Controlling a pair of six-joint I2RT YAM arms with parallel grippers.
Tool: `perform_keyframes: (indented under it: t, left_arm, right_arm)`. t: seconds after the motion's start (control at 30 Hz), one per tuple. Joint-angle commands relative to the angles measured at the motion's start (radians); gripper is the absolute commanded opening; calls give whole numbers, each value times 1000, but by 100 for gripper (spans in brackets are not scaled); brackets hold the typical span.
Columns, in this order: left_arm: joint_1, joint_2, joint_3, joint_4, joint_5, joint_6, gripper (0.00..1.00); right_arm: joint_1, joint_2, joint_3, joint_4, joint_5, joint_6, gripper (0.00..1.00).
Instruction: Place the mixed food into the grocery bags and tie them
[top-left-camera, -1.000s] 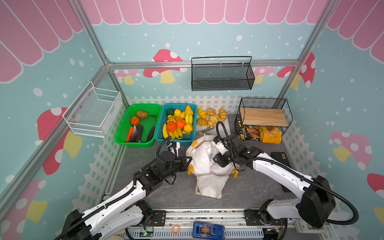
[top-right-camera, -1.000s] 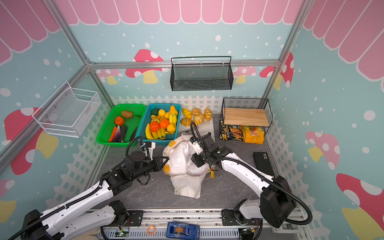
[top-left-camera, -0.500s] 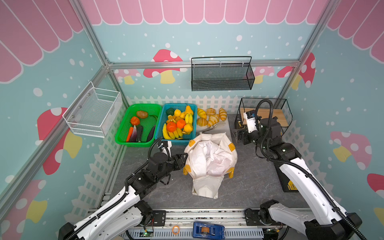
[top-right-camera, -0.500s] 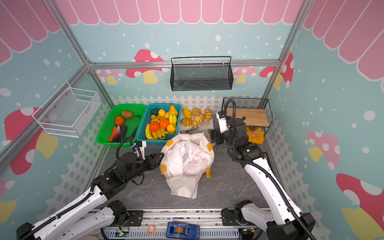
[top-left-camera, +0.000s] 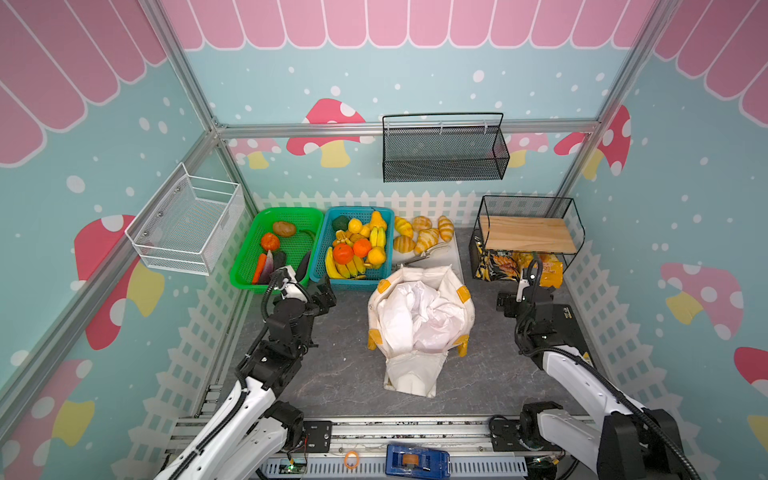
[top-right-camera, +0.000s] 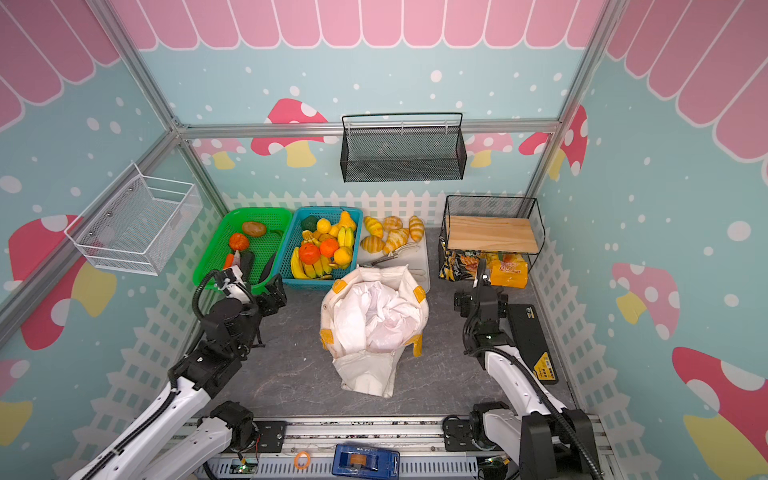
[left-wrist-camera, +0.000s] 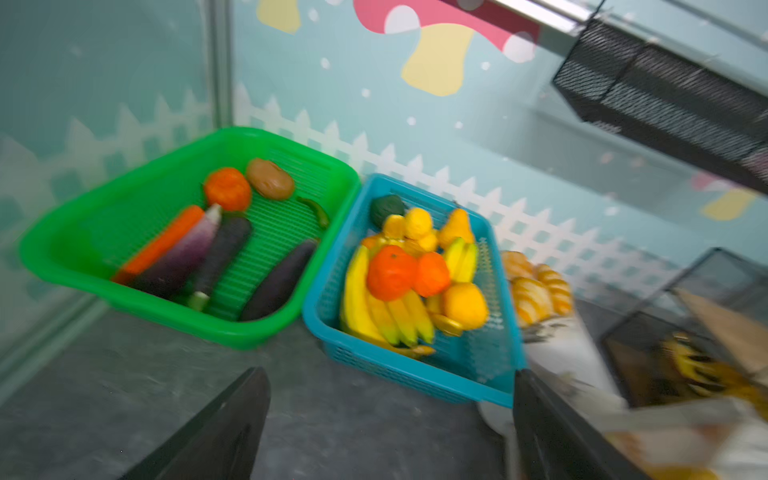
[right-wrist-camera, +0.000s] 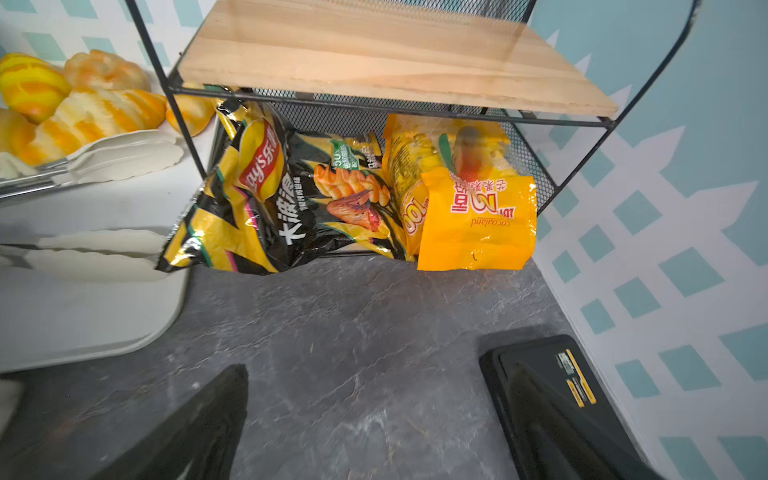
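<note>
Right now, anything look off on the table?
Yes. The tote in the middle is slumped: its lower part lies folded flat toward the front edge and its mouth gapes, with the plastic bag crumpled inside and no knot visible. A chips bag sticks out from under the wire shelf onto the table.

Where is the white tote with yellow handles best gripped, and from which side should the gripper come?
Probably the yellow handle on the right side of the tote, taken by the open right gripper from the right and above. It sticks out clear of the cloth, while the mouth faces up and the crumpled thin bag fills it.
</note>
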Motion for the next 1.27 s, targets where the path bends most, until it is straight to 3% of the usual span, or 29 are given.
perform_keyframes:
  t: [0.0,0.1,0.2,0.3,0.4,0.47,0.53,0.6,0.67,0.73,0.77,0.83,1.23]
  left_arm:
    - [112,162,-95,306,-129,214,97]
    - [250,315,-143,481,89,163,99]
    - [312,458,-196,698,218,172,99]
    - [345,503,-177,715,282,184,100]
    - [379,596,-184,830,313,167,100]
    - [381,684,-205,953,359,179,100]
    - [380,744,-189,1026,380,190,100]
    - [366,709,-124,811,372,198,100]
    - [349,728,-130,875,342,217,100]
    - [347,721,-125,832,332,213,100]
    - [345,736,-135,890,327,218,100]
    - [342,712,-118,811,319,211,100]
    - [328,725,-123,844,291,226,100]
  right_arm:
    - [-2,96,-114,525,56,-90,99]
    - [-5,230,-172,722,37,-116,99]
    - [-18,283,-173,829,-24,-140,99]
    - [-37,353,-176,883,-84,-138,99]
    - [-40,457,-213,1076,-117,-170,99]
    - [-46,428,-207,998,-142,-152,99]
    - [-49,445,-202,1031,-153,-163,99]
    - [-51,437,-196,998,-136,-151,99]
    - [-49,442,-206,1033,-100,-141,99]
    - [-49,444,-196,1014,-73,-132,99]
    - [-49,440,-200,1016,-75,-132,99]
    - [-45,445,-206,1037,-82,-144,99]
    - [-44,441,-207,1033,-83,-142,99]
